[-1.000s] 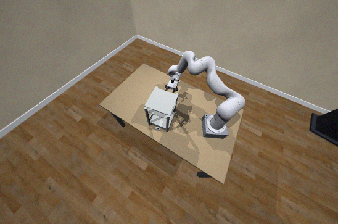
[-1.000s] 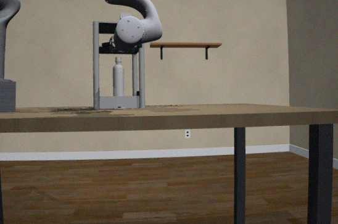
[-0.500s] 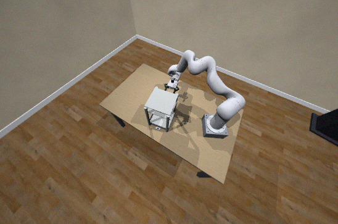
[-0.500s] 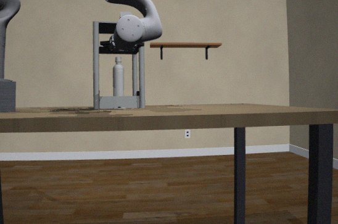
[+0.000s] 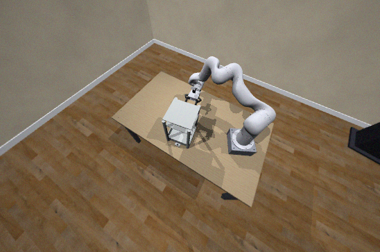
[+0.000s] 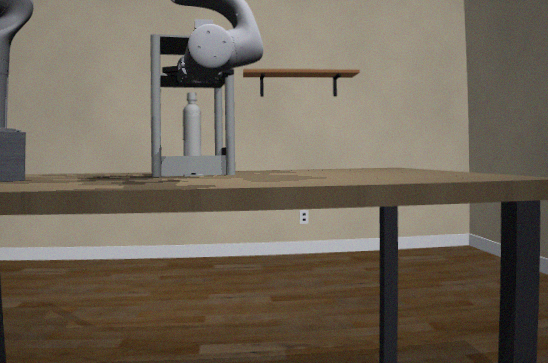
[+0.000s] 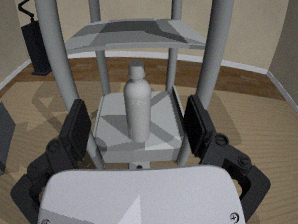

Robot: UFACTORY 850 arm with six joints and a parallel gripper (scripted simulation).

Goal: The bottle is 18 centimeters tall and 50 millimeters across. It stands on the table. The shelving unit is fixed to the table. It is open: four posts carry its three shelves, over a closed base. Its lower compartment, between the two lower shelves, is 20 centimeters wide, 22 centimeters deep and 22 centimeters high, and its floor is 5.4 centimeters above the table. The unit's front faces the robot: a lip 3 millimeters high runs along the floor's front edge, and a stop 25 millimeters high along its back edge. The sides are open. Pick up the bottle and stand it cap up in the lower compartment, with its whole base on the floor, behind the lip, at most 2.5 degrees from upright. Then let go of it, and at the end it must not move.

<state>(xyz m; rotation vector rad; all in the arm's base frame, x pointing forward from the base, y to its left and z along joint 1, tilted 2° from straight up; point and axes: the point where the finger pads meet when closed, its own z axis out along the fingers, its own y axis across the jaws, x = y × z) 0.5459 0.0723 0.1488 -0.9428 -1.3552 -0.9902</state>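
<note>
The white bottle (image 6: 191, 125) stands cap up on the floor of the lower compartment of the grey shelving unit, near the floor's middle. In the wrist view the bottle (image 7: 137, 104) looks upright between the posts of the unit. My gripper (image 7: 136, 109) is open and empty, with its fingers outside the posts and apart from the bottle. In the top view the gripper (image 5: 193, 98) hovers beside the unit (image 5: 181, 123), at about the height of the middle shelf. In the exterior view the wrist hides the fingers.
The robot base (image 5: 241, 141) is bolted to the table right of the unit. A wooden wall shelf (image 6: 301, 72) hangs on the far wall. A black object (image 5: 365, 141) stands on the floor at the far right.
</note>
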